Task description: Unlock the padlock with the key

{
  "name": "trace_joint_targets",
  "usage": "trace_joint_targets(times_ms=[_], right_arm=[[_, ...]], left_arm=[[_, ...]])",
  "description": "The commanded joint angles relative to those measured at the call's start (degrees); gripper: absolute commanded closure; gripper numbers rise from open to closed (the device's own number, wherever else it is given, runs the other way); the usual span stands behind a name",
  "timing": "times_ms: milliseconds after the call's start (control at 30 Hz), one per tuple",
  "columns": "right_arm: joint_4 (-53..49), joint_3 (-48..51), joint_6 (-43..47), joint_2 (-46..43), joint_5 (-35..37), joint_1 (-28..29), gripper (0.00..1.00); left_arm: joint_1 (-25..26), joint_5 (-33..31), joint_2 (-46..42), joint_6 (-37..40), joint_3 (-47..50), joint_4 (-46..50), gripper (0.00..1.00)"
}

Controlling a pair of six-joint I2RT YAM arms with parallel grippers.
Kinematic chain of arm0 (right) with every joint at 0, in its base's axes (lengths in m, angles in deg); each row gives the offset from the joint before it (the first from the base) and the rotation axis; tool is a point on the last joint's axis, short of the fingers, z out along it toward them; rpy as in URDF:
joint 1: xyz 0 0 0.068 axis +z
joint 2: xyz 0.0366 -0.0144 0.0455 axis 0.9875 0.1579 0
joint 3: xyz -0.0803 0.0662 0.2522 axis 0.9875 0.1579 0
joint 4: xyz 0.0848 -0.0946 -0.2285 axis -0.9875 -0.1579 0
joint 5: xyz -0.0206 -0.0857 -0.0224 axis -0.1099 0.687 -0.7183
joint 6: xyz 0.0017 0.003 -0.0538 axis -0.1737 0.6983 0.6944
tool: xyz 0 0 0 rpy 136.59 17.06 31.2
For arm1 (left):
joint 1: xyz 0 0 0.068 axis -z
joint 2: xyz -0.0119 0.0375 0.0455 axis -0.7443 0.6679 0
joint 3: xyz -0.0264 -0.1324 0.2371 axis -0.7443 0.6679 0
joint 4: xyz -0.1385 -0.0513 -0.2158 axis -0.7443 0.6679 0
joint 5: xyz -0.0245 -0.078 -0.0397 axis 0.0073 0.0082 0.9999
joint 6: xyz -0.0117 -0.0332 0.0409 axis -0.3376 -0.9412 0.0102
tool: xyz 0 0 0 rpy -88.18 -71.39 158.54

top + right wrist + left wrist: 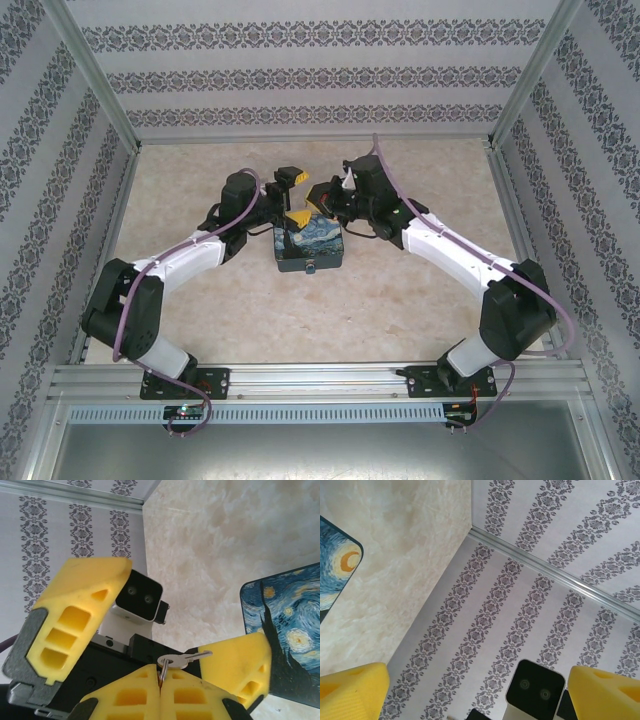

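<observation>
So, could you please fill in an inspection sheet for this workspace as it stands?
Surface: beige marbled table; no spills seen.
Job's things: key pinched at its ring end by the right claw; padlock is probably the tiny bluish item at the near edge of the tin, too small to confirm.
Clutter: the night-sky tin, mid-table; nothing else seen.
Claws: right claw shut on the key; left claw open, facing it.
Cables: a purple cable along each arm; no snag seen.
Surroundings: patterned walls, aluminium frame.
</observation>
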Motion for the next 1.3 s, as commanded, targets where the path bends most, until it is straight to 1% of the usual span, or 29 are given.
trace_joint_targets(times_ms=[0,167,467,767,1000,1267], right_arm=[[2.23,0.53,-0.76,1.04,0.77,0.94,1.00],[2.87,0.76,-0.82,1.97,0.66,1.44,1.00],[4.51,3.97,-1.26,1.08,0.72,0.85,1.00],[5.58,5.75,-1.61,-0.18,0.12,-0.36,1.00],[7.73,6.15,-2.06,-0.82,-0.94,-1.06,1.00],[9.51,4.62,-2.27,-1.02,-2.03,-1.52,1.00]], left_arm=[[0.88,-1.43,0.78,-3.79,0.91,-5.43,0.10],[1.01,-1.70,1.45,-4.27,0.47,-6.47,0.15],[1.06,-2.00,2.04,-4.36,1.04,-8.12,0.26],[0.99,-2.78,2.01,-2.98,1.61,-6.78,0.33],[1.25,-2.62,2.73,-2.42,1.73,-7.36,0.34],[2.20,-2.13,3.83,-2.76,1.66,-8.73,0.30]])
